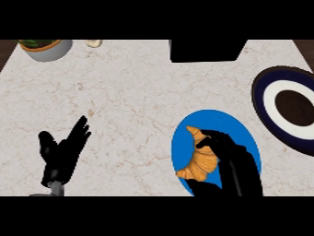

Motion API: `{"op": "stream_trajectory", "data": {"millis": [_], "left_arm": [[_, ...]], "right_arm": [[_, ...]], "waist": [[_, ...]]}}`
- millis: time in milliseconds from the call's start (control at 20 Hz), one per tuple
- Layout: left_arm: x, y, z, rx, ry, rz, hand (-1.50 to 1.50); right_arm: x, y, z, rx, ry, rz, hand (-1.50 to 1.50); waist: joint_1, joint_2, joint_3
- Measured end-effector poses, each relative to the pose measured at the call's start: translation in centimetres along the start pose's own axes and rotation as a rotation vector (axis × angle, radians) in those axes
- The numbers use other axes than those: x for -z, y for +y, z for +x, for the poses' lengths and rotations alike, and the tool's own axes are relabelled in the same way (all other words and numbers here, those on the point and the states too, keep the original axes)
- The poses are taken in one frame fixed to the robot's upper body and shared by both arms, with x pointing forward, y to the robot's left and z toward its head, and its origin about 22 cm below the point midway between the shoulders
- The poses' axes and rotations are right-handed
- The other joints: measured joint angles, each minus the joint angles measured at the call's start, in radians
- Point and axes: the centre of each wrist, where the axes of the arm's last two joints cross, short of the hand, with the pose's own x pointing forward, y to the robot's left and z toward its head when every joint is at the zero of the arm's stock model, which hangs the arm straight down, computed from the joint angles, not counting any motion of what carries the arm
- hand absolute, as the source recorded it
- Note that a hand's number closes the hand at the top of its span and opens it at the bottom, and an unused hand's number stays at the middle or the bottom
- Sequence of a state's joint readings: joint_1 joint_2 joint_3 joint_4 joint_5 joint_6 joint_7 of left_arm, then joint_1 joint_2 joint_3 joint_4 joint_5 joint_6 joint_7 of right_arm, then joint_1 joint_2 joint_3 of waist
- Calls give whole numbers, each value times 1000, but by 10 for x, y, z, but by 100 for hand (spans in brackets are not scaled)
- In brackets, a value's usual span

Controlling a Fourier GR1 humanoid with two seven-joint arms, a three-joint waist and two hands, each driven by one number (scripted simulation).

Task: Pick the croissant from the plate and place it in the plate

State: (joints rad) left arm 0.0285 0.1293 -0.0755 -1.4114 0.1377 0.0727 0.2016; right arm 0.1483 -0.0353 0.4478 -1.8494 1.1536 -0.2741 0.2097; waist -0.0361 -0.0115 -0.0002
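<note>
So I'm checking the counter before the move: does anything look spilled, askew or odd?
Nothing stands out. The croissant lies on the blue plate under the right hand, the dark-rimmed plate sits flat, and the left hand rests open.

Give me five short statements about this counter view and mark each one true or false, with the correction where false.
1. The croissant lies on the blue plate. True.
2. The right hand is over the dark-rimmed plate. False: it is at the croissant on the blue plate, fingers curled round it.
3. The left hand holds the croissant. False: it is open and holds nothing, at the view's lower left.
4. The dark-rimmed plate sits to the right of the blue plate. True.
5. A potted plant stands at the counter's far right corner. False: it is at the far left.
</note>
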Motion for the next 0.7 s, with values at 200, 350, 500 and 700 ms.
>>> {"op": "stream_trajectory", "data": {"millis": [200,350,500,700], "left_arm": [[-2,-1,1,3,-3,-1,0],[-1,-5,3,6,-7,-8,0],[-2,-4,7,1,-7,-16,0],[-1,-4,7,4,-7,-20,0]], "right_arm": [[-25,-23,13,78,53,-194,150],[-34,-32,11,139,117,-311,150],[-43,-46,1,201,177,-404,150],[-37,-59,-21,292,239,-507,150]], "waist": [[4,1,0],[13,5,1],[19,7,1],[27,9,1]]}}
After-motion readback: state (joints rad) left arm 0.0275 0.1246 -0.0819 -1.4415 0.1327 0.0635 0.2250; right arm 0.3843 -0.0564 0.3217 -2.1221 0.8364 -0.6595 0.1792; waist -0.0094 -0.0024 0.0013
